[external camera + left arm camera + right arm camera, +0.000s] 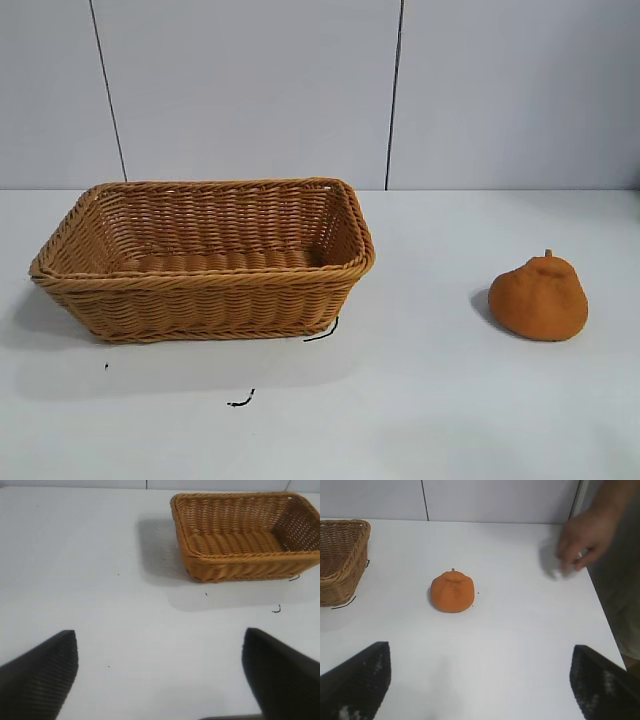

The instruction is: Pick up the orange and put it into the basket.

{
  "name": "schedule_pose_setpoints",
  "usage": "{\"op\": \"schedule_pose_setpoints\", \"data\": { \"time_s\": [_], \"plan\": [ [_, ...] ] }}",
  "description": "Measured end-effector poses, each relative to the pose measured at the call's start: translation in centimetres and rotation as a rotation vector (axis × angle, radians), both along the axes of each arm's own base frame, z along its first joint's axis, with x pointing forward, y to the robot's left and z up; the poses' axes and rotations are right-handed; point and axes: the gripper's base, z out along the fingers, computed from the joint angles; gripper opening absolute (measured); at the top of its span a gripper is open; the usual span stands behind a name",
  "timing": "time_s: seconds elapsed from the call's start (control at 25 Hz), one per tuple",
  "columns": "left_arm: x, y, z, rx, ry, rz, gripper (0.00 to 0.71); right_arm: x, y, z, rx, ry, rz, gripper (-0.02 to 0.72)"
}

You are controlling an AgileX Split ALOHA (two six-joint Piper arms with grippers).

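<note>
You are looking at the orange [538, 299] sitting on the white worktop [430, 400] at the right of the exterior frame, a little below mid-height, stem nub pointing up. The wicker basket [205, 285] is standing well apart from it at the left centre of that frame, upright, with nothing showing inside it. Two short black marks are lying on the worktop just in front of the basket's near right corner.

Your left hand [160, 672] is hanging released over bare worktop, its two dark fingers [42, 677] spread wide at the lower corners of the left wrist frame, with the basket [240, 570] sitting at the upper right of that frame, well away.

Your right hand [480, 680] is likewise hanging released, fingers [357, 680] wide apart at the lower corners of the right wrist frame. The orange [452, 592] is resting just left of that frame's centre, untouched, and the basket's corner [340, 560] is showing at the left edge. A person's hand [582, 542] is reaching over the worktop at the upper right.
</note>
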Motion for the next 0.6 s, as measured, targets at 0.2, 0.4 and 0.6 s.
{"op": "schedule_pose_setpoints", "data": {
  "time_s": [0.2,0.4,0.6],
  "plan": [
    [0.0,0.0,0.0,0.000,0.000,0.000,0.639,0.0,0.0,0.0,0.000,0.000,0.000,0.695],
    [0.0,0.0,0.0,0.000,-0.001,0.000,0.639,0.0,0.0,0.0,-0.020,0.000,0.006,0.695],
    [0.0,0.0,0.0,0.000,-0.001,0.000,0.639,1.6,-0.1,1.7,-0.037,0.083,0.009,0.695]
  ]
}}
